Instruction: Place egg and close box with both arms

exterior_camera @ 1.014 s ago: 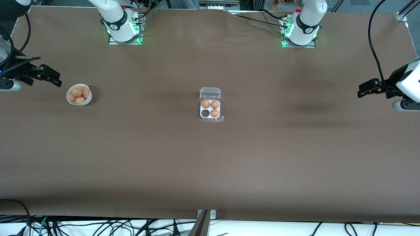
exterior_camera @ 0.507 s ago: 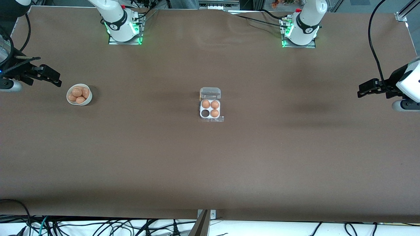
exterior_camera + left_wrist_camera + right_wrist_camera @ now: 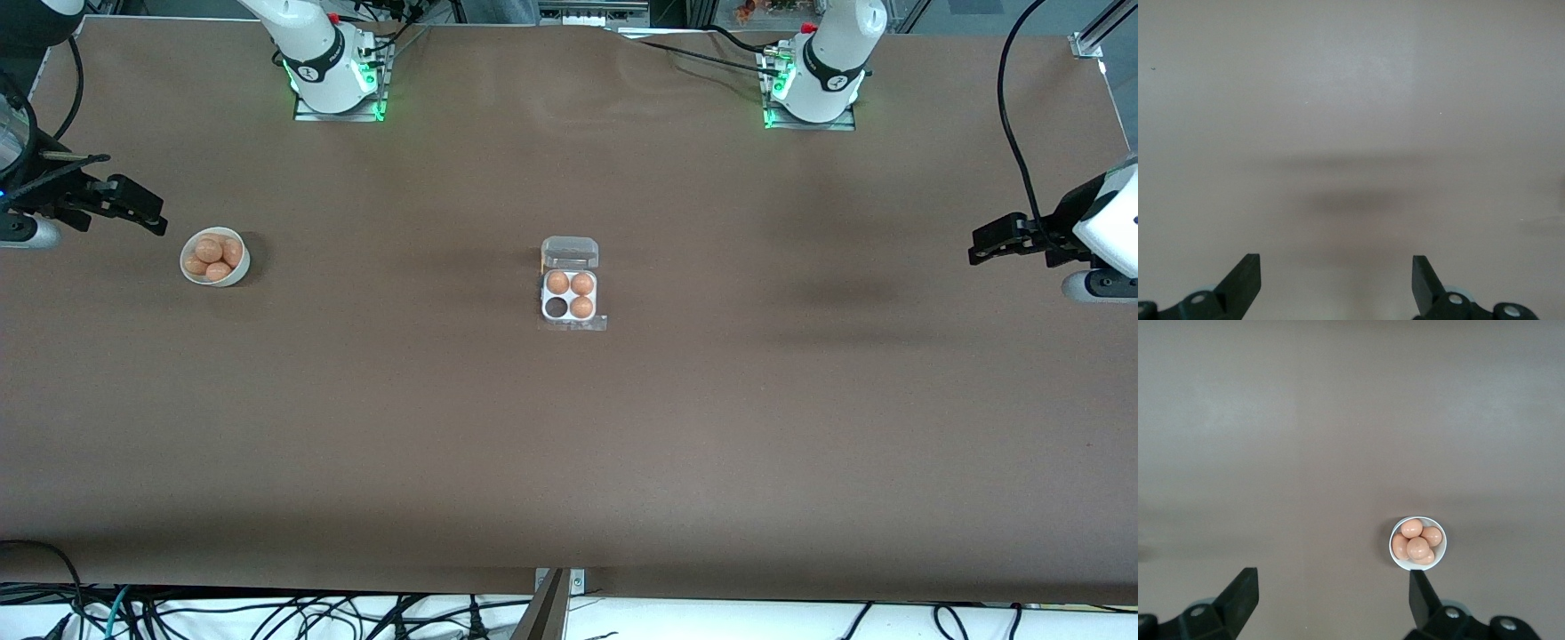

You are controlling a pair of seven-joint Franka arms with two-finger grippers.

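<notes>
Brown table (image 3: pixel 569 462) fills nearly the whole front view, matte, w/ faint wrinkles near the top centre. Lower edge of frame: white strip w/ black cables (image 3: pixel 267 613). Top edge: two arm bases lit green, right arm's base (image 3: pixel 333 76) at upper left of frame, left arm's base (image 3: pixel 813 84) at upper right.

The box (image 3: pixel 570 283) sits about mid-frame, a bit above centre. Clear lid (image 3: pixel 570 252) is open, on the side toward the bases. Tray shows three eggs in cells (image 3: pixel 569 289); the fourth cell (image 3: pixel 556 308), lower left of the tray, is dark and empty. Wide bare table around the box on all sides.

White bowl (image 3: pixel 215 257) at left of frame, toward the right arm's end of the table, well apart from the box. It holds several orange-brown eggs; the egg (image 3: pixel 209 250) on top is clearest. In the right wrist view the same bowl (image 3: pixel 1418 543) lies just by one fingertip, eggs piled inside.

Right gripper (image 3: pixel 142 212) hangs at the far left of frame, over bare table near the bowl, fingers spread apart (image 3: pixel 1238 593), nothing between them. Left gripper (image 3: pixel 989 244) hangs at the far right of frame over bare table, well apart from the box; fingers (image 3: pixel 1245 277) also wide apart, only plain surface and a soft shadow under them.
</notes>
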